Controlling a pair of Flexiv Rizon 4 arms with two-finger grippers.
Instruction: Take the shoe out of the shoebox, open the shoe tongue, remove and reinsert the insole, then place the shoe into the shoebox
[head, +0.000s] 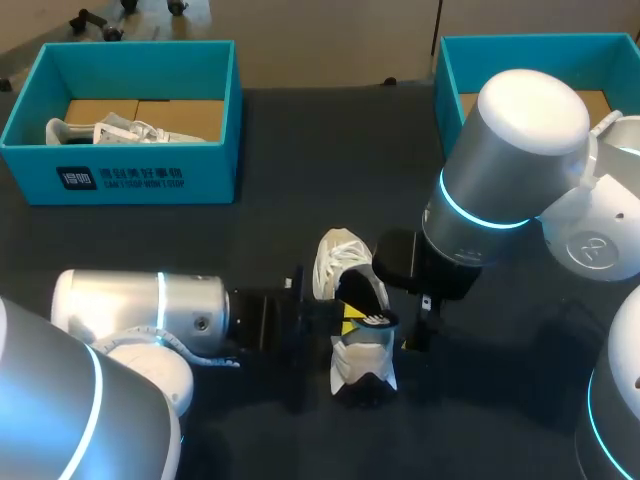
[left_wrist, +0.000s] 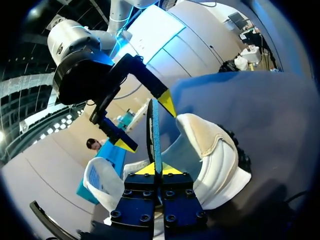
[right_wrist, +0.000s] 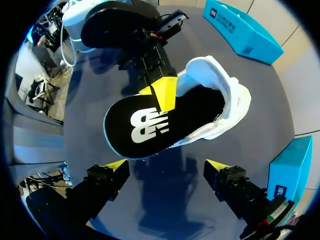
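A white shoe (head: 345, 262) lies on the dark table in the middle. A black insole (right_wrist: 150, 125) with a white logo sticks out of the shoe's opening, heel end raised. My left gripper (left_wrist: 159, 170) is shut on the insole's edge, which runs edge-on (left_wrist: 154, 130) between its yellow tips; in the head view it (head: 350, 318) comes in from the left beside the shoe. My right gripper (right_wrist: 167, 167) hangs open above the table just short of the insole, with nothing between its fingers. In the left wrist view the shoe (left_wrist: 215, 155) lies under and beside the insole.
A teal shoebox (head: 130, 175) at the back left holds another white shoe (head: 110, 130). A second teal shoebox (head: 450, 60) stands at the back right, partly behind my right arm. Bare dark table surrounds the shoe.
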